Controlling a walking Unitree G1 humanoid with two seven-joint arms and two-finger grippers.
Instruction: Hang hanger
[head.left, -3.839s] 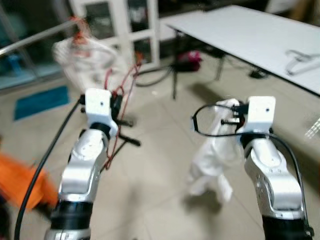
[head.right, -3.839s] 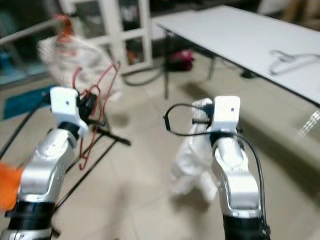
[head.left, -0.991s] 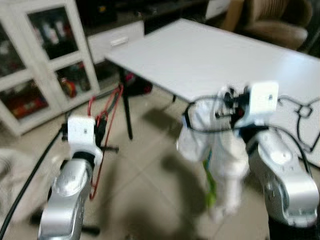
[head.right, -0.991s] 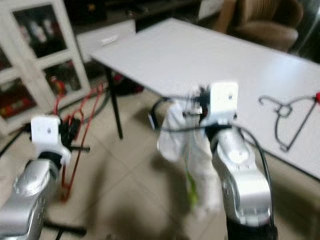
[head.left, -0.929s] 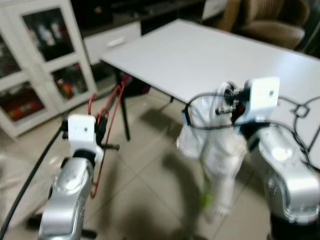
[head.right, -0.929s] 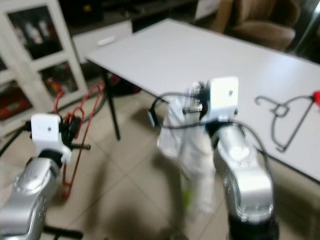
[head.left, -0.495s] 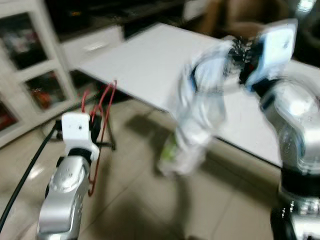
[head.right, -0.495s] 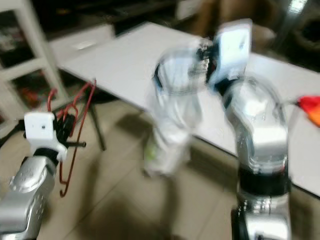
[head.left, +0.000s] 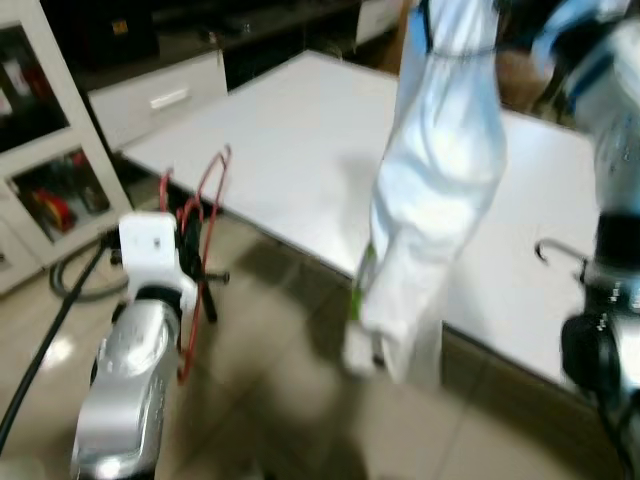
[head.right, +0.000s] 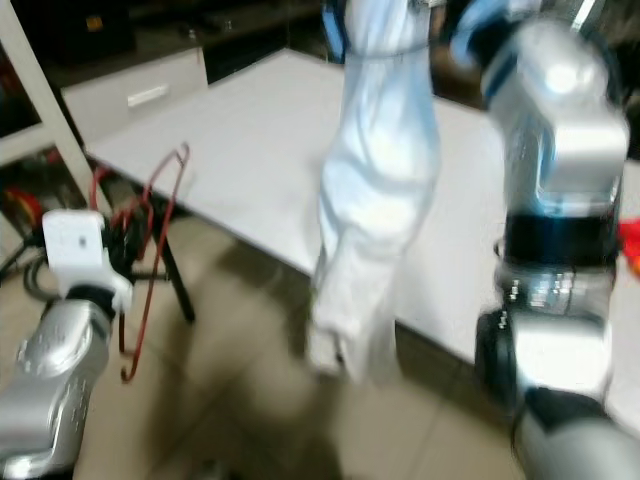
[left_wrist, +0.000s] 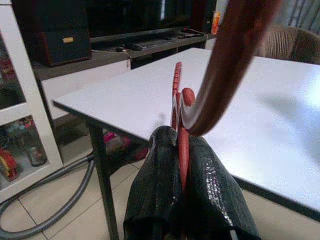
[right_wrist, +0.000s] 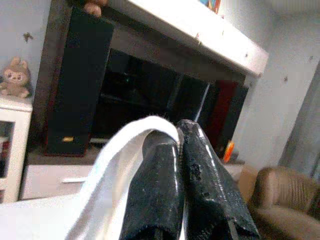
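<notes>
The right gripper (right_wrist: 181, 145), raised high above a large white rectangular table (head.left: 300, 150), is clamped on the top edge of a long white fabric garment (head.left: 430, 190), which hangs down in front of the table's near edge and blocks part of the tabletop from the head camera; the frame is blurred around it. Low on the robot's left, the left gripper (left_wrist: 179, 150) pinches a thin red wire hanger (head.right: 150, 250) between its two black fingers (left_wrist: 155, 185), the hanger's loop rising above the silver forearm and its lower end dangling towards the tiled floor (head.left: 280, 400). One dark wire hanger (head.left: 560, 255) lies on the tabletop at the far right, partly hidden behind the right arm, and an orange-red object (head.right: 630, 235) shows at the table's right edge, too cut off to identify. Behind the table stand a white drawer unit (head.left: 165, 100) and a white glass-fronted cabinet (head.left: 45, 180), with a grey hose (left_wrist: 55, 200) curling on the floor beside a dark table leg (left_wrist: 102, 175). A brown armchair (right_wrist: 280, 200) sits beyond. In all: two hangers in sight, one garment, one table.
</notes>
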